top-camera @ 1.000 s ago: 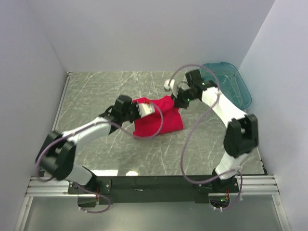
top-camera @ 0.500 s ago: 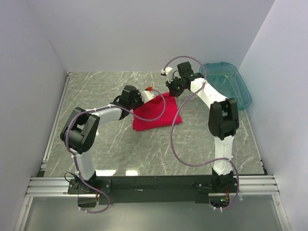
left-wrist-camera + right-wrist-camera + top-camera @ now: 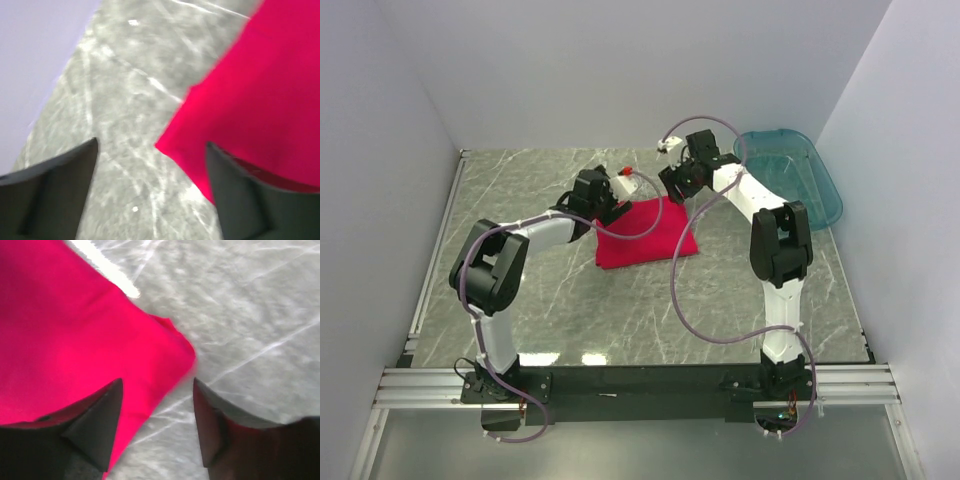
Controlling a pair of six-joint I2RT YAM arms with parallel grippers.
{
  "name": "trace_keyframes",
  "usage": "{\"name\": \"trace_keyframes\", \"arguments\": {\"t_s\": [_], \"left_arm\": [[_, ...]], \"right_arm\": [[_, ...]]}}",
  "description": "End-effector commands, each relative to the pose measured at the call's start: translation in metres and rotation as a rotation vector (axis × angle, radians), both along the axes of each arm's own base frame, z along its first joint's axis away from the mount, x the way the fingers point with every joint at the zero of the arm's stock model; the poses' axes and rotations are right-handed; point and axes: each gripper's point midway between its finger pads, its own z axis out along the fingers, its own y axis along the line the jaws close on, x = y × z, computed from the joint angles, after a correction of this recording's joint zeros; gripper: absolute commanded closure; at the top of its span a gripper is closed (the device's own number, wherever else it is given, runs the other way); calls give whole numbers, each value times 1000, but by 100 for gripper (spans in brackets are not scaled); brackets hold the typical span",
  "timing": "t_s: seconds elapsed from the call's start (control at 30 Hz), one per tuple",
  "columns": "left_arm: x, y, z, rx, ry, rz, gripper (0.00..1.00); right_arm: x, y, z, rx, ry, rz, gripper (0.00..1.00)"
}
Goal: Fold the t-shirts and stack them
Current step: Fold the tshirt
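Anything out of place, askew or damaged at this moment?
Only minor things. The folded t-shirt lies a little askew to the table edge, and the right wrist view shows a small flap poking out at one corner. The left gripper and right gripper hang open over it. No damage visible.

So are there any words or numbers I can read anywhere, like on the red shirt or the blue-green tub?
None: no word, number, brand or sign can be read in any view.
The plain red cloth t-shirt has no print.
The teal see-through plastic basin shows no label.
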Motion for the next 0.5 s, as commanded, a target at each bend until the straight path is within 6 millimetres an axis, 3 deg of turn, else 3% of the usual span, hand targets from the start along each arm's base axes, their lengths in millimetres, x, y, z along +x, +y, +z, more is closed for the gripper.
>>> {"name": "trace_keyframes", "arguments": {"t_s": [0.0,0.07,0.1,0.17,0.2,0.23,0.27,0.33,0.37,0.4,0.47], "left_arm": [[29,12,57,-111,-116,187,1],[30,20,75,-142,-139,243,1],[29,23,96,-202,-157,274,1],[20,32,105,-262,-121,344,1],[13,37,120,-392,-91,408,0],[7,40,120,-456,-43,438,1],[-10,41,108,-584,112,471,1],[-30,40,88,-684,278,493,1],[-41,38,76,-723,360,499,1],[-62,37,50,-774,491,530,1],[-83,32,27,-807,594,533,3]], "right_arm": [[35,-15,45,18,-184,-193,30],[31,-21,59,43,-230,-258,27],[28,-26,76,60,-259,-277,27],[16,-28,76,93,-237,-272,29],[6,-28,77,103,-212,-256,29],[-11,-18,85,175,-169,-173,30],[-34,-21,80,189,-88,-104,33],[-86,8,81,358,75,157,45],[-108,8,74,374,145,207,45],[-124,11,72,410,190,243,44],[-161,11,66,448,248,323,42]]}}
